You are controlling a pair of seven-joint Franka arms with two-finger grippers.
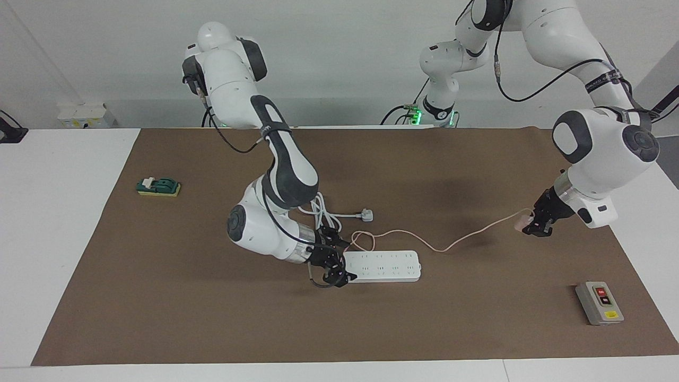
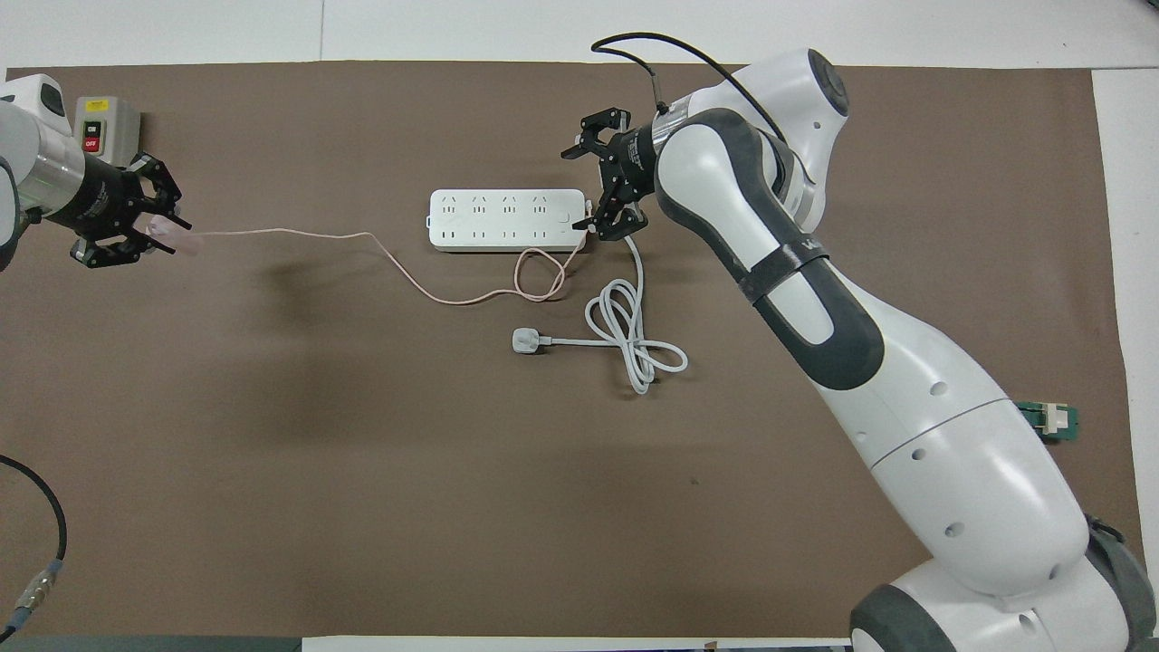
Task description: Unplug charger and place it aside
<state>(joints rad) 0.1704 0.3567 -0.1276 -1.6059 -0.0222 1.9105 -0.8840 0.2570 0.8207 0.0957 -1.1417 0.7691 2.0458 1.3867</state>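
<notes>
The pale pink charger (image 1: 522,222) is out of the power strip and held in my left gripper (image 1: 532,229), which is shut on it above the mat toward the left arm's end of the table. It also shows in the overhead view (image 2: 170,240) in the left gripper (image 2: 156,232). Its thin pink cable (image 1: 424,242) trails back to a loop lying beside the white power strip (image 1: 384,265). My right gripper (image 1: 339,263) is open, with its fingers straddling the strip's end nearest the right arm. In the overhead view the right gripper (image 2: 605,186) sits at that end of the strip (image 2: 502,219).
A white three-pin plug (image 1: 366,215) with a coiled thick cord (image 2: 634,340) lies nearer to the robots than the strip. A grey on/off switch box (image 1: 599,303) sits under the left arm's reach. A green switch block (image 1: 158,186) lies toward the right arm's end.
</notes>
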